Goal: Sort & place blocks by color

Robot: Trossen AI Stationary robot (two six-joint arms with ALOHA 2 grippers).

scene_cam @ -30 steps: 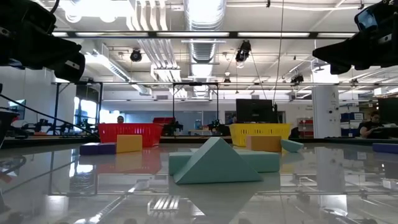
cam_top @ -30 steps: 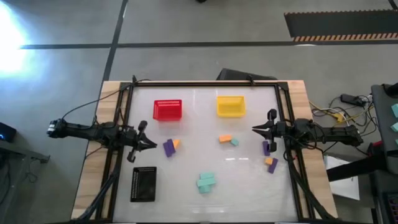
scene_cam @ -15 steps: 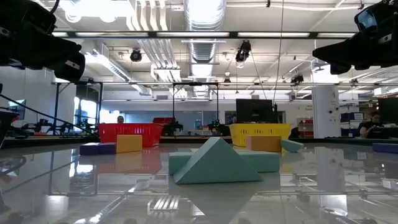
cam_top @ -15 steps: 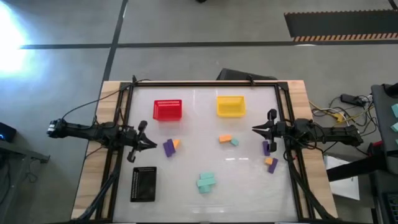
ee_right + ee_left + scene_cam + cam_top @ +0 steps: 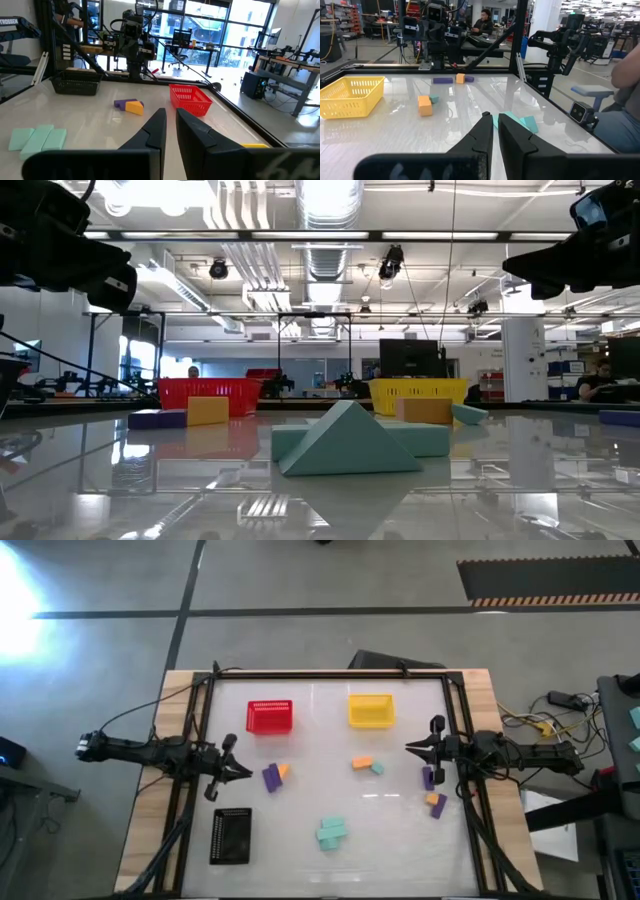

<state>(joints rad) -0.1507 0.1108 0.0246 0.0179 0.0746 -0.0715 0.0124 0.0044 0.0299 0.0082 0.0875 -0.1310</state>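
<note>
Small blocks lie loose on the glossy white table [image 5: 320,795]. A purple block [image 5: 270,778] touches an orange one [image 5: 284,771] left of centre. An orange block [image 5: 362,762] and a teal one [image 5: 378,768] lie below the yellow basket. A purple block [image 5: 428,777], an orange one [image 5: 433,799] and another purple one [image 5: 441,808] lie at the right. Teal blocks [image 5: 332,832] lie in a cluster near the front. My left gripper [image 5: 247,771] is shut and empty, held above the table's left side. My right gripper [image 5: 408,748] is shut and empty, held above the right side.
A red mesh basket [image 5: 270,716] and a yellow mesh basket [image 5: 370,710] stand at the far side. A black mesh basket [image 5: 231,836] stands at the near left. A black frame [image 5: 330,674] runs round the table. People sit in the room beyond the table [image 5: 483,20].
</note>
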